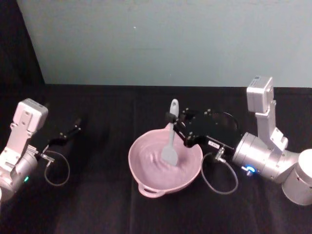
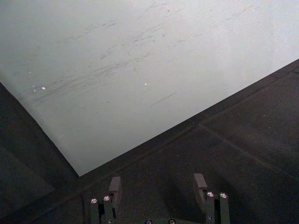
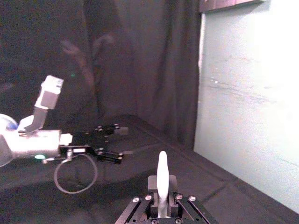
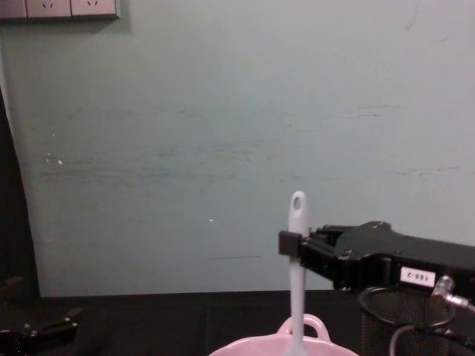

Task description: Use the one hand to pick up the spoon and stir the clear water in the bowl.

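The pale pink bowl (image 1: 146,181) stands mid-table, its loop handle toward me, and the water inside ripples. The white spoon (image 1: 171,141) stands nearly upright in it, with its flat blade down in the water and its holed handle end (image 4: 298,202) pointing up. My right gripper (image 1: 170,118), black with a small white label, reaches in from the right and is shut on the spoon's handle above the bowl's far rim (image 4: 312,323). In the right wrist view the handle (image 3: 162,168) rises between the fingers. My left gripper (image 1: 74,129) rests far left, open, with its fingers (image 2: 114,187) apart.
A black wire-mesh cup (image 4: 404,317) stands at the right, behind the right gripper. Cable loops hang by each wrist (image 1: 58,170) (image 1: 219,178). A pale teal wall (image 1: 161,39) closes off the back of the black-clothed table (image 1: 97,204).
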`<state>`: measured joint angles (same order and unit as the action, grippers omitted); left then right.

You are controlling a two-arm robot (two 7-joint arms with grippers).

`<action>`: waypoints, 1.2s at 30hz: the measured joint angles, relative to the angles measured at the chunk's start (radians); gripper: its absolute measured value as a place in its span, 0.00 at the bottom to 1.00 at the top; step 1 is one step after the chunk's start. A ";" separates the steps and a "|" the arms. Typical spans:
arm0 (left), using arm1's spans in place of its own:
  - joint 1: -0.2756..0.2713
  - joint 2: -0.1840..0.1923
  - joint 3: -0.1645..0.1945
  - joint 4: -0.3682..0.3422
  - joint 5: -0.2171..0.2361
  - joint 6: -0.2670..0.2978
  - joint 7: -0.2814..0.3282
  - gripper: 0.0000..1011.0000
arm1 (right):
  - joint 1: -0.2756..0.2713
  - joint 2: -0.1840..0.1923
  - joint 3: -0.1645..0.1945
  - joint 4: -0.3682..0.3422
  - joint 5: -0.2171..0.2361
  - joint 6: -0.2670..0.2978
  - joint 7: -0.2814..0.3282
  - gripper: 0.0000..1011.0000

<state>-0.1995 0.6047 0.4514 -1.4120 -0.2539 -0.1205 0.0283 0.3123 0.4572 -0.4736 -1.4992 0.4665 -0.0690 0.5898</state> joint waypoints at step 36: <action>0.000 0.000 0.000 0.000 0.000 0.000 0.000 0.99 | 0.068 -0.076 -0.012 0.109 -0.041 -0.026 -0.050 0.12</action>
<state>-0.1995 0.6047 0.4514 -1.4119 -0.2539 -0.1205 0.0283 0.3807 0.3811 -0.4861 -1.3903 0.4254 -0.0946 0.5399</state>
